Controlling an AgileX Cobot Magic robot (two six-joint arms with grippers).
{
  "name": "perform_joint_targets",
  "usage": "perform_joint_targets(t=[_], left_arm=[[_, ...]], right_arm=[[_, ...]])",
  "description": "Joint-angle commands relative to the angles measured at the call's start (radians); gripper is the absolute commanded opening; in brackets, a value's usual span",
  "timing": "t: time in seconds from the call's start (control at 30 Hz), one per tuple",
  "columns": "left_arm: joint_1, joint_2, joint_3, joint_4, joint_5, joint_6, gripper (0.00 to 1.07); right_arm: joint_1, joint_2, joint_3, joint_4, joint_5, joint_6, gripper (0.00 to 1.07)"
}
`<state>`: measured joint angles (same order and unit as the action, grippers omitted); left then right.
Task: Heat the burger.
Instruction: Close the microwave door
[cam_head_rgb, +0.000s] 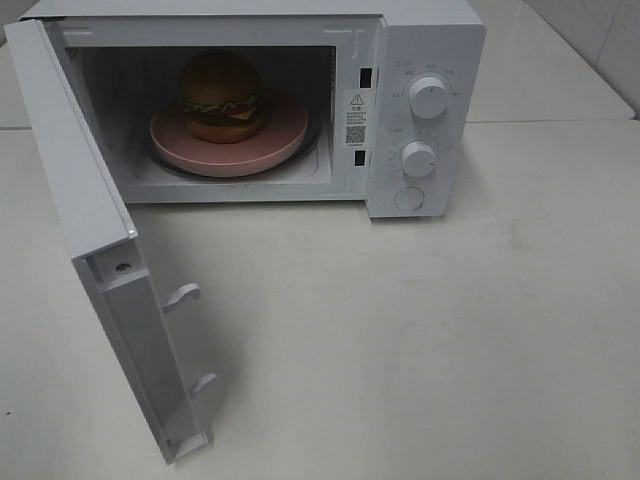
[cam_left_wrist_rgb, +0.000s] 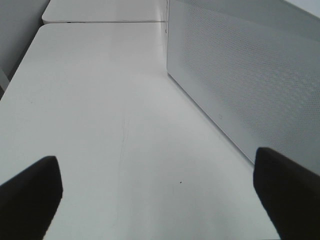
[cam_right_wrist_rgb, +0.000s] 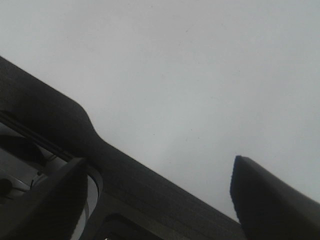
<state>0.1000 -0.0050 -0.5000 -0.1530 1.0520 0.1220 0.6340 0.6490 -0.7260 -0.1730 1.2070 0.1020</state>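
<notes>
The burger stands upright on a pink round plate inside the white microwave. The microwave's door is swung wide open toward the front left. Neither arm appears in the exterior high view. In the left wrist view my left gripper is open over bare table, its dark fingers wide apart with nothing between them, and a white dotted microwave panel is close beside it. My right gripper is open too, with nothing between its dark fingers.
Two round knobs and a round button sit on the microwave's right panel. The white table spreads in front of it. A dark ribbed structure crosses the right wrist view.
</notes>
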Motion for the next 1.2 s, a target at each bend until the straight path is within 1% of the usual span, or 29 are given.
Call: perform_joint_targets(t=[0.03, 0.07, 0.13, 0.23, 0.3, 0.33, 0.4, 0.43, 0.5, 0.6, 0.67, 0.7, 0.73, 0.77, 0.83, 0.87, 0.97, 1.2], left_arm=[[0.001, -0.02, 0.003, 0.001, -0.013, 0.0, 0.98], [0.001, -0.02, 0.003, 0.001, -0.013, 0.0, 0.98], [0.001, -0.02, 0.003, 0.001, -0.013, 0.0, 0.98], [0.001, -0.02, 0.003, 0.001, -0.013, 0.0, 0.98], [0.001, -0.02, 0.003, 0.001, -0.013, 0.0, 0.98], [0.001, -0.02, 0.003, 0.001, -0.013, 0.0, 0.98], [0.001, -0.02, 0.003, 0.001, -0.013, 0.0, 0.98], [0.001, -0.02, 0.003, 0.001, -0.013, 0.0, 0.98], [0.001, -0.02, 0.003, 0.001, -0.013, 0.0, 0.98], [0.001, -0.02, 0.003, 0.001, -0.013, 0.0, 0.98], [0.001, -0.02, 0.003, 0.001, -0.013, 0.0, 0.98], [0.001, -0.02, 0.003, 0.001, -0.013, 0.0, 0.98], [0.001, -0.02, 0.003, 0.001, -0.013, 0.0, 0.98], [0.001, -0.02, 0.003, 0.001, -0.013, 0.0, 0.98], [0.001, -0.02, 0.003, 0.001, -0.013, 0.0, 0.98], [0.001, -0.02, 0.003, 0.001, -0.013, 0.0, 0.98], [0.001, -0.02, 0.003, 0.001, -0.013, 0.0, 0.98], [0.001, -0.02, 0.003, 0.001, -0.013, 0.0, 0.98]], right_arm=[[-0.054, -0.084, 0.003, 0.002, 0.013, 0.011, 0.76], [-0.054, -0.084, 0.003, 0.002, 0.013, 0.011, 0.76], [-0.161, -0.165, 0.003, 0.001, 0.006, -0.002, 0.76], [-0.185, -0.184, 0.003, 0.001, 0.004, -0.004, 0.76], [-0.25, -0.252, 0.003, 0.002, -0.002, -0.001, 0.76], [-0.25, -0.252, 0.003, 0.002, -0.002, -0.001, 0.76], [-0.302, -0.3, 0.003, 0.001, -0.008, 0.003, 0.76], [-0.302, -0.3, 0.003, 0.001, -0.008, 0.003, 0.76], [-0.35, -0.354, 0.02, 0.002, -0.033, 0.003, 0.76], [-0.36, -0.37, 0.034, 0.005, -0.045, 0.003, 0.76], [-0.406, -0.448, 0.129, 0.05, -0.098, 0.0, 0.76], [-0.406, -0.448, 0.129, 0.05, -0.098, 0.0, 0.76], [-0.416, -0.467, 0.148, 0.058, -0.106, 0.0, 0.76], [-0.433, -0.503, 0.188, 0.071, -0.119, 0.0, 0.76], [-0.439, -0.517, 0.201, 0.073, -0.142, 0.0, 0.76], [-0.454, -0.55, 0.219, 0.085, -0.17, -0.005, 0.76], [-0.471, -0.591, 0.219, 0.097, -0.17, -0.019, 0.76], [-0.471, -0.683, 0.219, 0.097, -0.17, -0.019, 0.76]])
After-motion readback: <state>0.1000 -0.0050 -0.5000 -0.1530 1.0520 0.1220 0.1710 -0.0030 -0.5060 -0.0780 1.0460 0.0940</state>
